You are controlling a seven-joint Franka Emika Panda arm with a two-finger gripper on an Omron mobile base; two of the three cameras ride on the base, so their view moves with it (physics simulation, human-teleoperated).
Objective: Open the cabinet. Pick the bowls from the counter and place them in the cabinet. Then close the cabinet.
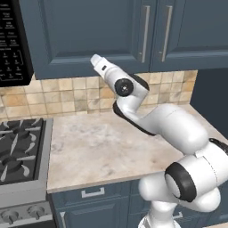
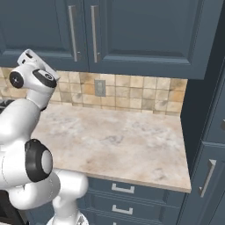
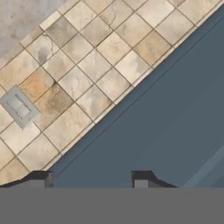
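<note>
Nearest us the counter sits bare of bowls (we can't spot them anywhere). Above it our gripper has its tips apart with nothing between them, aimed at the cabinet, doors shut, probably lining up for a handle.

wall: I see tan tiled backsplash with grey outlet | left: black gas stove, black microwave above | below: blue base cabinets, small silver handles
</note>
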